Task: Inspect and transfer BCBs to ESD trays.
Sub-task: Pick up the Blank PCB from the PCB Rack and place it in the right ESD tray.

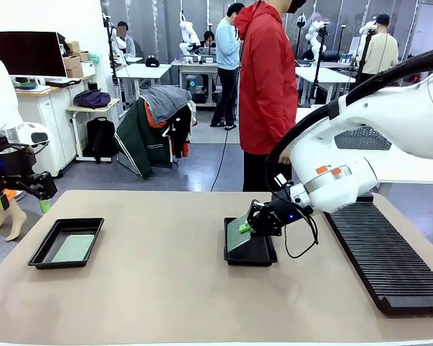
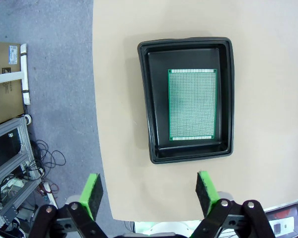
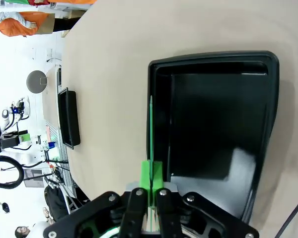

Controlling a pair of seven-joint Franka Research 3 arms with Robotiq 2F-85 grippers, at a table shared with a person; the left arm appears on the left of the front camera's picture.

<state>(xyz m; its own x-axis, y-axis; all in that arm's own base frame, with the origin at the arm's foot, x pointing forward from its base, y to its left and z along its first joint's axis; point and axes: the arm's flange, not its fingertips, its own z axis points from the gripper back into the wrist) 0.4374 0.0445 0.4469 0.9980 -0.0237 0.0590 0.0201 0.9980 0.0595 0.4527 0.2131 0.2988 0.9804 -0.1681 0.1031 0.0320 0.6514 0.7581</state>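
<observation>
A BCB [image 1: 73, 248] lies flat in the left tray [image 1: 65, 265]; another BCB [image 1: 237, 234] tilts over the middle tray [image 1: 254, 256].

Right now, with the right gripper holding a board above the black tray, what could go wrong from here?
1. The right gripper pinches the board by one edge only, and the board is tilted. It might pivot or slip before it lies flat.
2. In the right wrist view, the board's thin edge lines up with the side wall of the tray, not with its floor. On release it could catch the rim and end up propped, or slide onto the table.
</observation>
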